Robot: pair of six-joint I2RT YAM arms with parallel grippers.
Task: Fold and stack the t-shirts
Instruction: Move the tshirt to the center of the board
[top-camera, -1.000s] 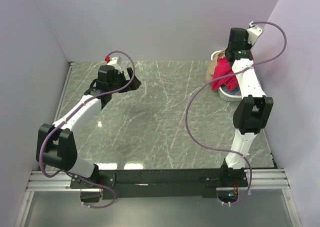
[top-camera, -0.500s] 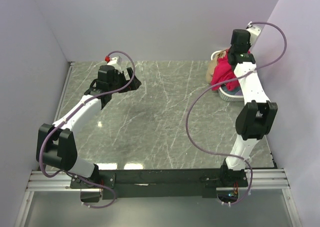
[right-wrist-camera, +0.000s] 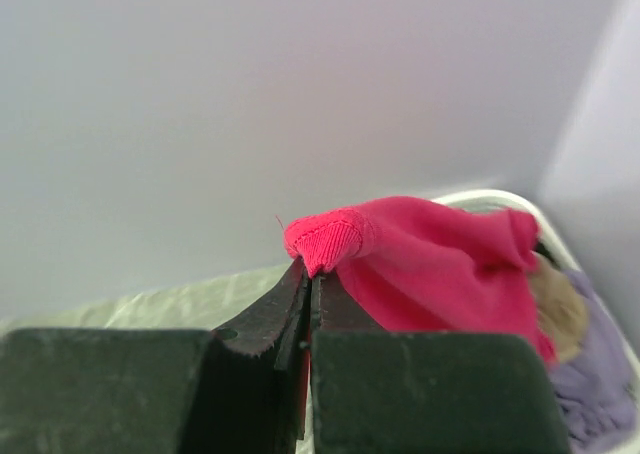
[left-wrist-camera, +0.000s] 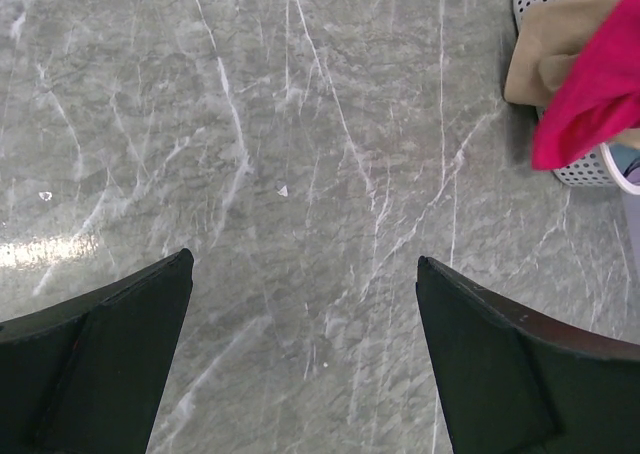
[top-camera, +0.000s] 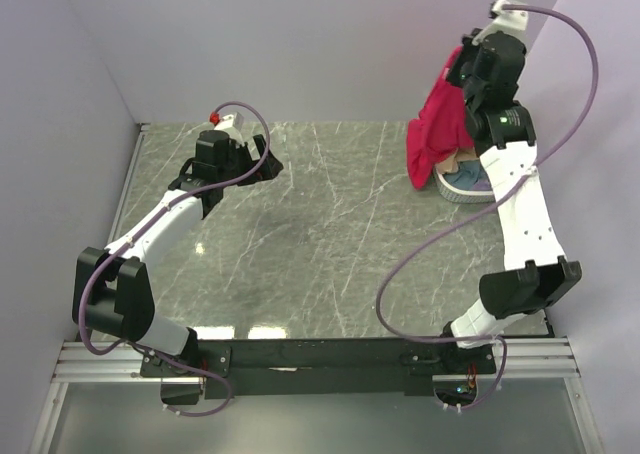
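A crimson-red t-shirt (top-camera: 436,127) hangs from my right gripper (top-camera: 463,67), which is shut on its ribbed edge high above the white lattice basket (top-camera: 457,194) at the back right. In the right wrist view the jaws (right-wrist-camera: 311,272) pinch the red t-shirt (right-wrist-camera: 430,259) and the cloth drapes down toward the basket. A tan t-shirt (top-camera: 461,161) and a bluish one (top-camera: 469,179) lie in the basket. My left gripper (top-camera: 272,164) hovers open over the marble table (top-camera: 330,234) at the back left, with nothing between its fingers (left-wrist-camera: 110,364).
The basket (left-wrist-camera: 585,169) shows at the left wrist view's top right with tan cloth (left-wrist-camera: 545,49) and red cloth (left-wrist-camera: 595,89) over its rim. Lilac walls close the back and both sides. Purple cables loop off both arms.
My right arm has risen and lifted the red t-shirt up out of the basket, so it now hangs free. The left arm has not moved.
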